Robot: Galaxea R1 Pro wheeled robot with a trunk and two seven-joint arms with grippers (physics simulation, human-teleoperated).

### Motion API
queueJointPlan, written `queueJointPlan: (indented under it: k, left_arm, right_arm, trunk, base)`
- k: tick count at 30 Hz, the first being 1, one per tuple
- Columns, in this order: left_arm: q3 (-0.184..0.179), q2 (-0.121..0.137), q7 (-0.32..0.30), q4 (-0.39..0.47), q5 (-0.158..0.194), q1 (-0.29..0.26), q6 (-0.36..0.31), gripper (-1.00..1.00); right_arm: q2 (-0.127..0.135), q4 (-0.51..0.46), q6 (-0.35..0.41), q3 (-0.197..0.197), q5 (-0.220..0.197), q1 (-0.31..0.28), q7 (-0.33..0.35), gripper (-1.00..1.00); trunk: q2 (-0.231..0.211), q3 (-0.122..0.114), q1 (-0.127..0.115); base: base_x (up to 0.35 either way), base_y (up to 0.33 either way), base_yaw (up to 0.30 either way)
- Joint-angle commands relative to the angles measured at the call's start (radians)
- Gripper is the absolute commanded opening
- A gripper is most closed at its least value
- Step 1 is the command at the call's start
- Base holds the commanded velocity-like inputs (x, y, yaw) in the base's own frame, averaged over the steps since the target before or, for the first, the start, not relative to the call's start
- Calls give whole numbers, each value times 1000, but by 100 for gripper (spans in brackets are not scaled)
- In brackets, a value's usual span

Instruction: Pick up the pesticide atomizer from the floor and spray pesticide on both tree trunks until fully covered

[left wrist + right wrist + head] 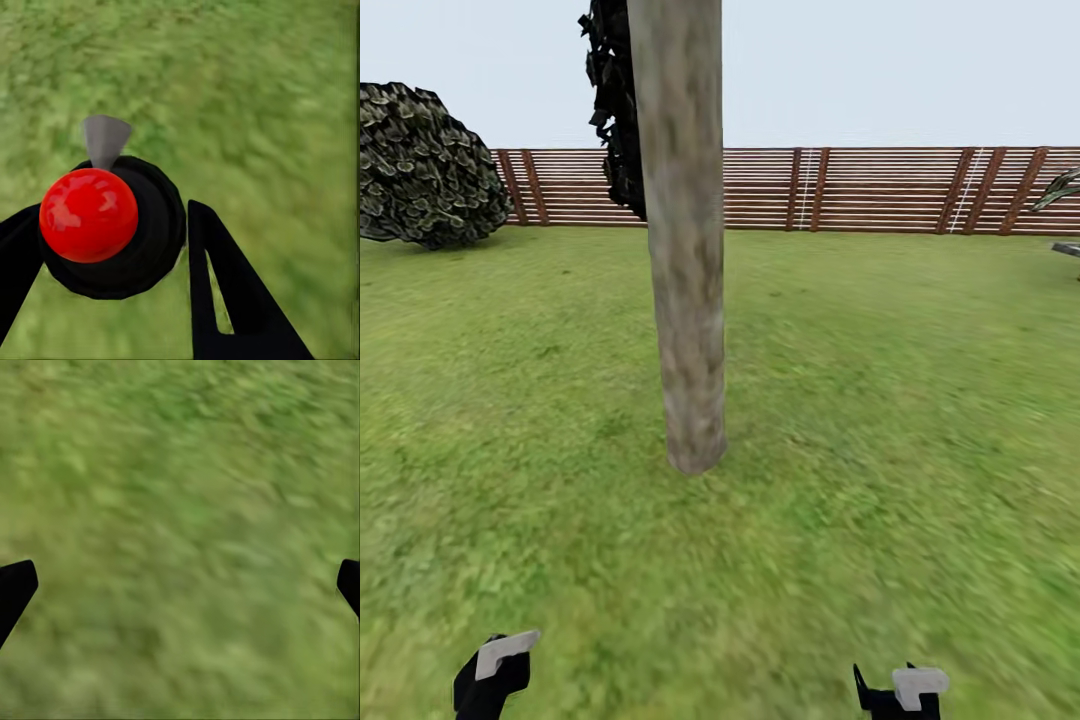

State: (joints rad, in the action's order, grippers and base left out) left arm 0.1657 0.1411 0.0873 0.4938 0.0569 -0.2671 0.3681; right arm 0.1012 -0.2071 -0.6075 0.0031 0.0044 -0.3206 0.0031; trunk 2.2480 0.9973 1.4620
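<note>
The pesticide atomizer [105,225], a black body with a shiny red round top and a grey cone nozzle, sits between the black fingers of my left gripper [112,211], which is shut on it above the grass floor [255,97]. My right gripper [180,585] is open, its two black fingertips far apart with only grass between them. Straight ahead in the head view a tree trunk [685,250], thick and mottled grey-brown, rises from the lawn a short way in front of me. The ends of my left arm [490,680] and right arm [905,695] show at the bottom edge.
A brown slatted fence [860,188] closes the garden at the back. A rounded bush [420,165] stands at the far left, and dark foliage [615,110] hangs behind the trunk. Open grass [900,400] lies on both sides of the tree.
</note>
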Motion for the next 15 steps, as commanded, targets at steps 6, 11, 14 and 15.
queueJointPlan:
  k: [6, 11, 14, 15]
  left_arm:
    - [1, 1, 0, 0, 0, 0, 0, -100]
    - [0, 0, 0, 0, 0, 0, 0, -100]
    - [0, 1, 0, 0, 0, 0, -1, -100]
    - [0, 0, 0, 0, 0, 0, -1, -100]
  right_arm:
    - [0, 0, 0, 0, -1, 0, -1, 100]
    - [0, 0, 0, 0, 0, 0, -1, 100]
    - [0, 0, 0, 0, 0, 0, -1, 100]
    - [0, 0, 0, 0, 0, 0, -1, 100]
  trunk:
    - [0, 0, 0]
    - [0, 0, 0]
    - [0, 0, 0]
    - [0, 0, 0]
  base:
    - [303, -127, 0]
    - [303, -127, 0]
    - [303, -127, 0]
    - [303, -127, 0]
